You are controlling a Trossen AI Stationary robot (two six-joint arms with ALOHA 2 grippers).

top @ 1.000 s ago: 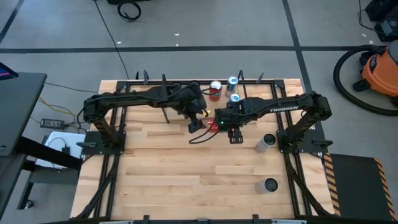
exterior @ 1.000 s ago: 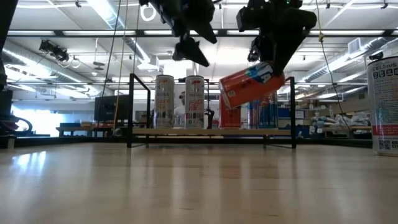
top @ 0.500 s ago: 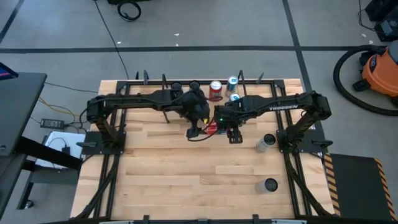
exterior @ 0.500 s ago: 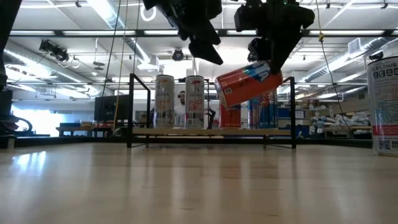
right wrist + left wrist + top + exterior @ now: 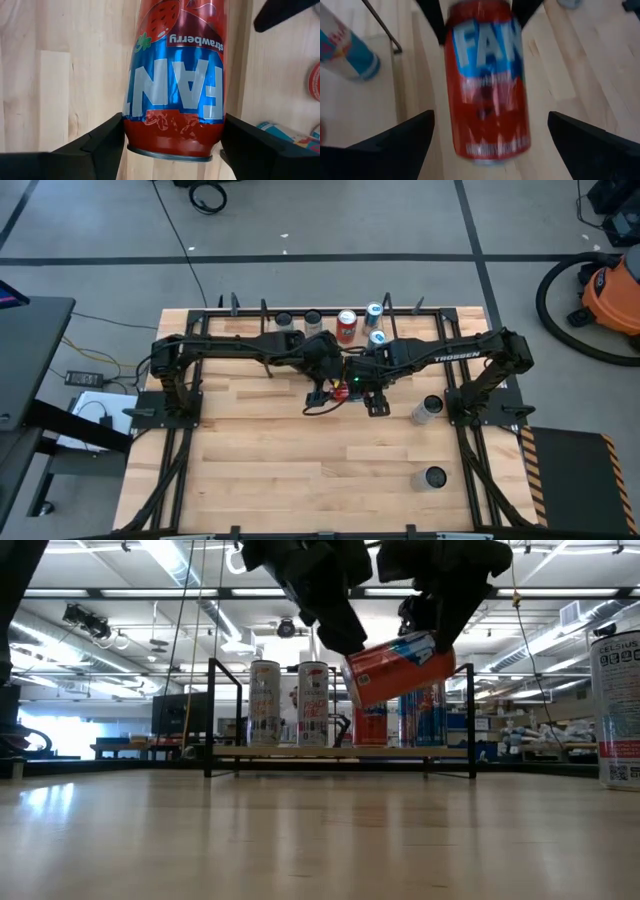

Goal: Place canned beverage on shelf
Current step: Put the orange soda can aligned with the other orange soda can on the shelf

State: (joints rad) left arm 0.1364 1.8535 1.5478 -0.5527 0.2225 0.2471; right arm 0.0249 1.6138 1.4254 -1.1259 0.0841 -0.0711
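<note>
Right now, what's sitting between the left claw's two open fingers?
The red can, held by the right claw. The left claw straddles it with gaps either side, seen in the left wrist view.

high: straight down over whole desk (image 5: 260,470) | low: desk-top level, facing shelf (image 5: 340,750) at far edge | wrists: close on red can (image 5: 487,85) | all share can
</note>
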